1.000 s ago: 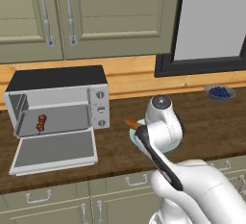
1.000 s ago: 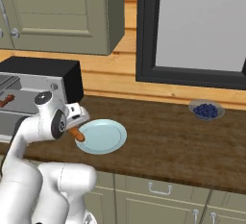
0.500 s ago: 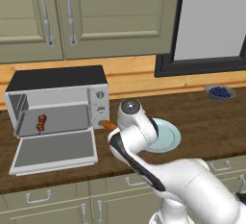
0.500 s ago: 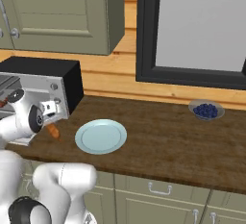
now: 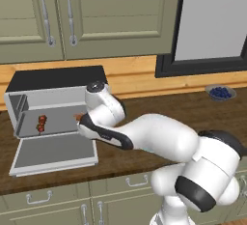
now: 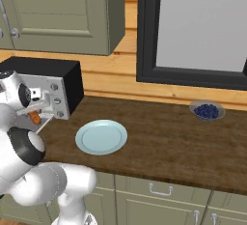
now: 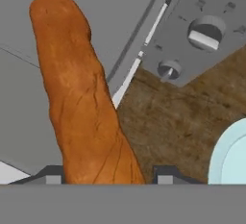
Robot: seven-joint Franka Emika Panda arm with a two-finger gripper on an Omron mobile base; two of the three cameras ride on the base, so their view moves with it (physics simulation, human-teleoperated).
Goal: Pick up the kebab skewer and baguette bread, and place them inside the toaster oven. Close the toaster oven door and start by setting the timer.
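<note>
The toaster oven (image 5: 58, 79) stands at the left of the counter, and the toaster oven door (image 5: 53, 151) lies flat, open, in front of it. On the floor of the oven cavity lies the kebab skewer (image 5: 41, 123). My gripper (image 5: 80, 120) hangs at the right end of the oven mouth, shut on the baguette bread (image 7: 81, 98). In the hand view the loaf rises from between the fingertips (image 7: 166, 174), over the grey oven front, beside the knobs (image 7: 205, 33). The loaf's orange end (image 6: 34, 118) peeks out under my wrist in the right base view.
A pale blue plate (image 6: 101, 137) lies on the wood counter right of the oven. A small bowl of blueberries (image 6: 207, 110) stands far right, below the dark-framed window. Cabinets hang above the oven. My arm covers the oven's knob panel in the left base view.
My arm has swung left from above the plate to the front of the open oven, carrying the baguette with it. The skewer and the door have not moved.
</note>
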